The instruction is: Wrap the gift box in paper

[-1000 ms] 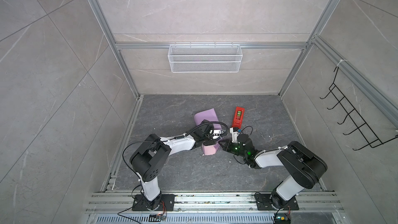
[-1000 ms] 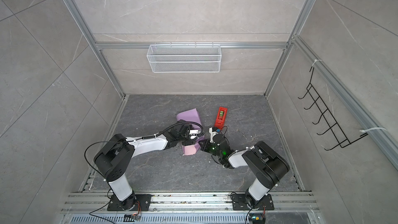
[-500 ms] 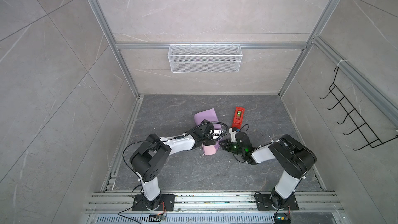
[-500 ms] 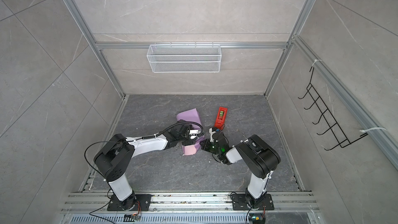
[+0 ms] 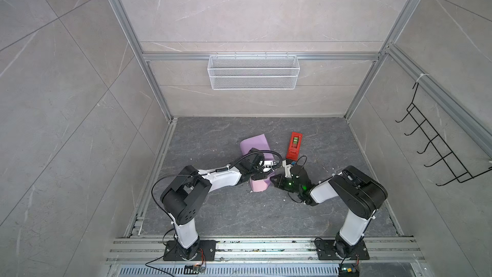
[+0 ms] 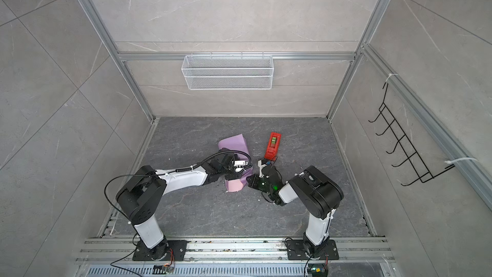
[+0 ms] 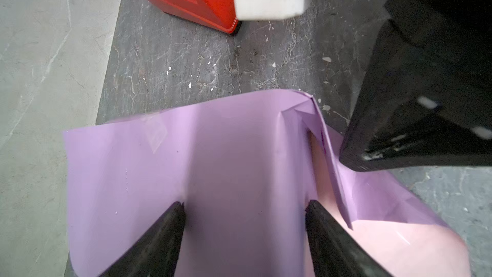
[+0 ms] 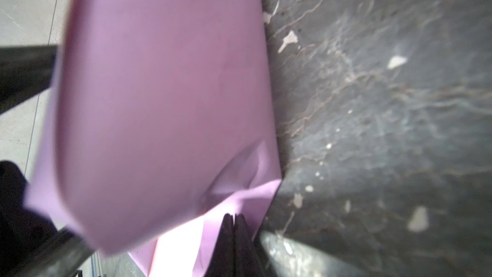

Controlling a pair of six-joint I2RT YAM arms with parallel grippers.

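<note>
Top views: in both, the paper (image 5: 254, 143) lies mid-floor as a loose sleeve. Its long axis runs from the arm bases toward the back wall, with the far end lilac and the near end showing its pale pink side. The gift box isn't visible in any view, so my guess is it's inside the sleeve. The left gripper (image 5: 257, 176) reaches in from the left over the sleeve's near half. The right gripper (image 5: 273, 179) has its tip at the sleeve's right edge, by the pink end. The red tape dispenser (image 5: 294, 145) stands near, on the far side of the right gripper and clear of the paper.

Left wrist: the left jaws stand wide apart, with the fingertips (image 7: 177, 209) down on the lilac sheet either side of a raised band. I can't tell whether they clamp something under the paper or just press on it. A creased corner fold sits on the right arm's side, and the right gripper's tip touches it.

Right wrist: the fingers (image 8: 241, 233) are pressed together, so the jaws are closed. They sit right at the paper's edge flap, but it's too blurred to say whether any paper is pinched between them.

Judgement: the next move turns on that open pink end. It lies ahead of the right jaws, across the sleeve's long axis. The right arm is the nearer one to fold it, while the left steadies the sleeve.
</note>
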